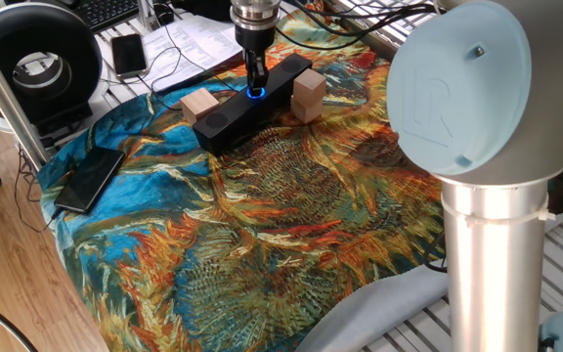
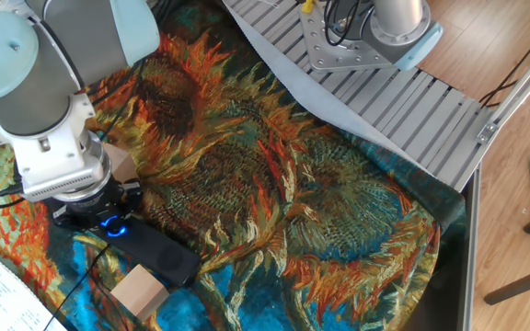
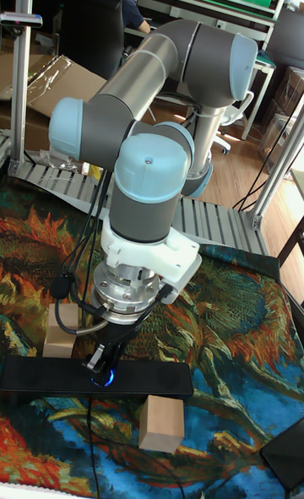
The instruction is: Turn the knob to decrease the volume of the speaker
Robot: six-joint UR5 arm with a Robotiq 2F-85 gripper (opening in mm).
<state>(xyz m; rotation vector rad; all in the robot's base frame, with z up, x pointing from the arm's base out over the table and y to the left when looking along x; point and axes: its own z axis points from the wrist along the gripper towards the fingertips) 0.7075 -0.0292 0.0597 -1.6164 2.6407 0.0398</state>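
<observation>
The speaker is a long black bar lying on the sunflower cloth between one wooden block and a stack of two. Its knob glows blue on the top face. My gripper points straight down onto the knob, its dark fingers close together around it and mostly covering it. The blue ring shows just below the fingertips in every view.
One wooden block sits on one side of the speaker, two stacked blocks on the other. A flat black phone lies at the cloth's edge. A round black device and a cable stand beyond it.
</observation>
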